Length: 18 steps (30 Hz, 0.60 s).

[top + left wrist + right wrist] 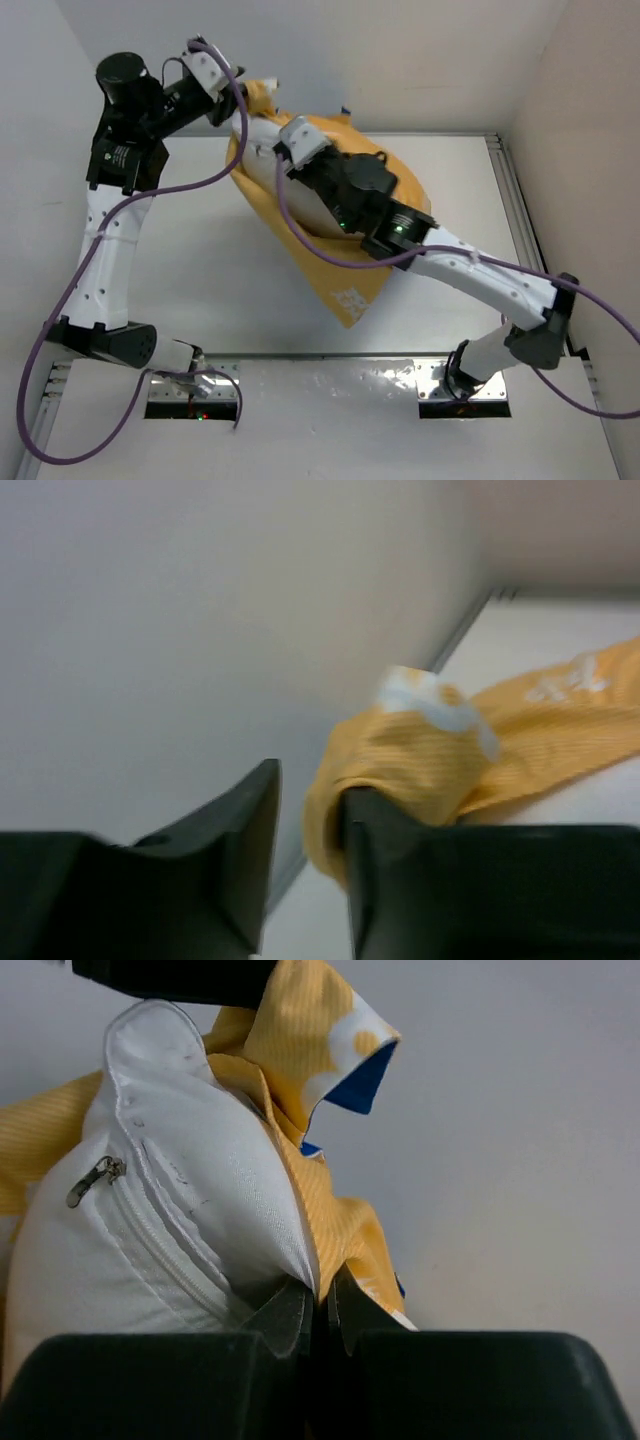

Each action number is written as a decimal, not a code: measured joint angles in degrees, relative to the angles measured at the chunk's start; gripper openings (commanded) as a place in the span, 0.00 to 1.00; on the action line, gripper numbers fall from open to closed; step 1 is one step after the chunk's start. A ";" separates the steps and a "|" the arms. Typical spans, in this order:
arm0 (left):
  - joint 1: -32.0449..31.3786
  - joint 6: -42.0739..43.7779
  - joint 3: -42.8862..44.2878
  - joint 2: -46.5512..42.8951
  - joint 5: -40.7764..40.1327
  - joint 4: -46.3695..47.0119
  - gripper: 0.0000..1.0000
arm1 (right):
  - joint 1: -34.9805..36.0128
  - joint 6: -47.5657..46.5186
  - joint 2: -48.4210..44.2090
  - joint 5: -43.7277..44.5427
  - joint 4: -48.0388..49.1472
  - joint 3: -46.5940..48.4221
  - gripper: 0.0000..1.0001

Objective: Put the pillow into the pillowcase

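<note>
The orange-yellow pillowcase (360,270) hangs tilted, lifted above the white table (200,280), with the white pillow (262,175) showing at its open upper end. My right gripper (282,150) is shut on the pillowcase's opening edge, right against the pillow. In the right wrist view the jaws (320,1285) pinch orange fabric (335,1220) beside the pillow (170,1210), whose zipper shows. My left gripper (238,92) is at the pillowcase's top corner. In the left wrist view it (312,780) is open, with orange fabric (430,760) draped over one finger (375,830).
White walls close in behind and on both sides. A metal rail (510,190) runs along the table's right edge. The purple cables (190,190) loop from both arms over the table.
</note>
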 measured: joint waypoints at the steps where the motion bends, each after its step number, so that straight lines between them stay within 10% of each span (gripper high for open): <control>1: 1.33 1.33 -3.06 -0.42 -1.66 -1.55 0.51 | -0.81 1.46 1.68 -0.28 -1.66 -0.76 0.00; 4: 6.23 4.76 -10.97 -0.44 -6.12 -6.16 1.00 | -3.43 9.75 8.96 -7.04 -6.23 -0.52 0.00; 12: 17.62 8.37 -25.75 -3.17 -11.72 -12.24 0.97 | -11.65 36.17 28.44 -27.28 -16.24 2.32 0.00; 13: 17.70 9.38 -26.40 -4.72 -11.67 -12.68 0.93 | -12.72 39.39 30.36 -28.98 -16.00 2.32 0.00; 17: 15.54 17.09 -26.56 -12.15 -9.62 -16.85 0.14 | -17.05 52.76 35.15 -36.41 -11.78 2.78 0.00; 18: 14.43 19.04 -26.53 -13.62 -8.96 -18.64 0.08 | -17.94 55.71 35.80 -37.99 -10.71 3.15 0.00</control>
